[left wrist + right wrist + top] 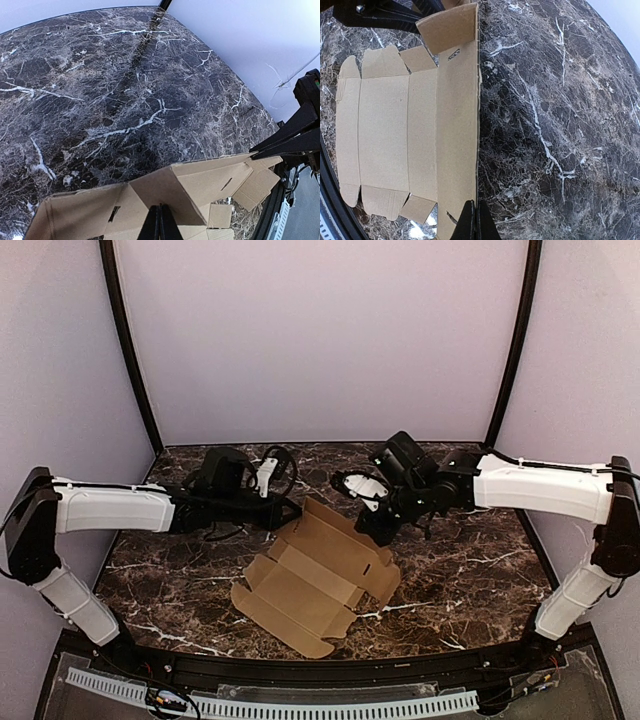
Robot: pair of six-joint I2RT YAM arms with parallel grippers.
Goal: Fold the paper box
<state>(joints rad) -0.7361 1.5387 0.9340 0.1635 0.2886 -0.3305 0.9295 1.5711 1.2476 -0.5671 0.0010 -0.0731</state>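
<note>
Top external: inward-reaching left pincer point(291, 512), right pincer point(373, 536), both closed on paper box point(312, 578)

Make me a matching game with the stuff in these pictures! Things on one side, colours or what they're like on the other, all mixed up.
Things:
1 box
2 table
3 back wall
4 left gripper

Descriptions:
a dark marble
b black, pinching cardboard
c pale lilac
d brown, partly folded

Pairs: 1-d, 2-a, 3-c, 4-b
</note>
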